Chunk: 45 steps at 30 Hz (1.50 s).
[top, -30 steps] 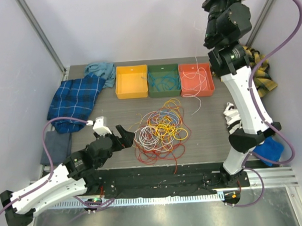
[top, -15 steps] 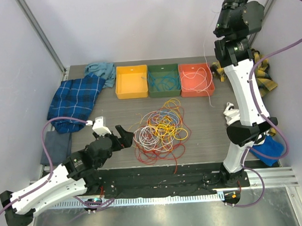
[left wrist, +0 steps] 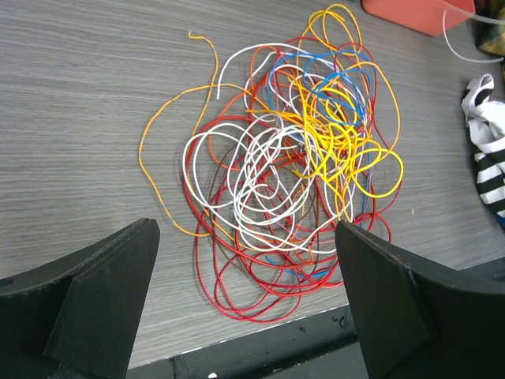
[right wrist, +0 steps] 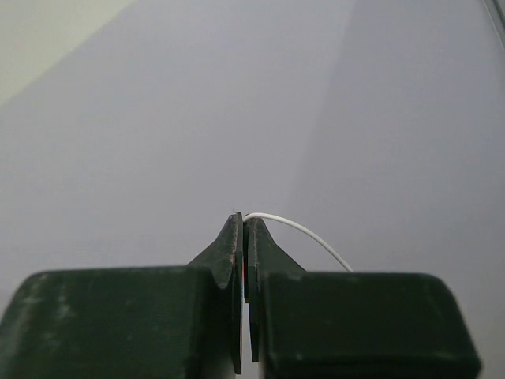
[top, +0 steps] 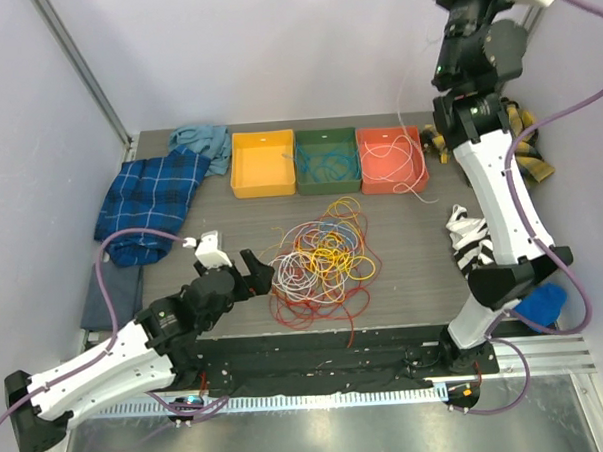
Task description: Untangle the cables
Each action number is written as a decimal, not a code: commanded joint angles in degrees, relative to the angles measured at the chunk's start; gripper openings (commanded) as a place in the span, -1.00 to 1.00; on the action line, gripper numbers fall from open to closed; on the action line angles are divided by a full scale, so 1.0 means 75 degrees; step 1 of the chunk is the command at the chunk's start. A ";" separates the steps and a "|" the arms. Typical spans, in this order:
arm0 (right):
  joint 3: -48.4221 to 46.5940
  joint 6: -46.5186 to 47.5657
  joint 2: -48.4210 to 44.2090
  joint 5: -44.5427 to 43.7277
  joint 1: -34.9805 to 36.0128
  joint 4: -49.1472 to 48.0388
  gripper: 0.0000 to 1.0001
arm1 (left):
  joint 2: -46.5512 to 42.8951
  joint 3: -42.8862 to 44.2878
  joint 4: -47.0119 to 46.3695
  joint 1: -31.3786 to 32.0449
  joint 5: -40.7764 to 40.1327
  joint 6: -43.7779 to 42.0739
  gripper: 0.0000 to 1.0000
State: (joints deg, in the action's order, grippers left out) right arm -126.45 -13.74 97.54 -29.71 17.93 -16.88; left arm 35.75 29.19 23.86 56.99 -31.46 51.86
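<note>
Near the front table (top: 414, 271) edge lie cables (top: 318, 260); left jaws wide.

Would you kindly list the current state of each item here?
Left gripper: open, empty
Right gripper: shut on white cable
White cable: hanging toward red bin
Cable pile: tangled on table
Yellow bin: empty
Green bin: holding blue cables
Red bin: holding white cables
</note>
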 commanded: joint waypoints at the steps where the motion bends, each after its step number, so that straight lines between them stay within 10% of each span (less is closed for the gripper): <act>1: 0.2232 0.0015 -0.0967 -0.0467 0.0011 -0.0619 -0.98 | 0.0226 -0.0001 -0.0521 0.0030 0.0234 -0.0070 1.00; 20: 0.9110 -0.2852 -0.3957 -0.0586 0.0082 0.2203 -0.98 | 0.0261 -0.0189 -0.0919 0.0030 0.0562 -0.0070 0.99; 31: 1.0601 -0.5164 -0.2565 0.1043 0.0070 0.3869 -0.98 | 0.0379 -0.0189 -0.0919 0.0030 0.0750 0.0094 0.99; 45: 1.1188 -0.5820 -0.2294 0.1149 -0.0023 0.3692 0.46 | -0.0043 -0.0341 -0.0802 0.0042 0.0504 0.0000 0.99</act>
State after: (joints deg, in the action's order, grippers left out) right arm -42.30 -55.42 82.52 -19.59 18.26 11.99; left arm 35.64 26.65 19.11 56.99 -26.00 52.27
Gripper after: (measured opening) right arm 0.685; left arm 0.996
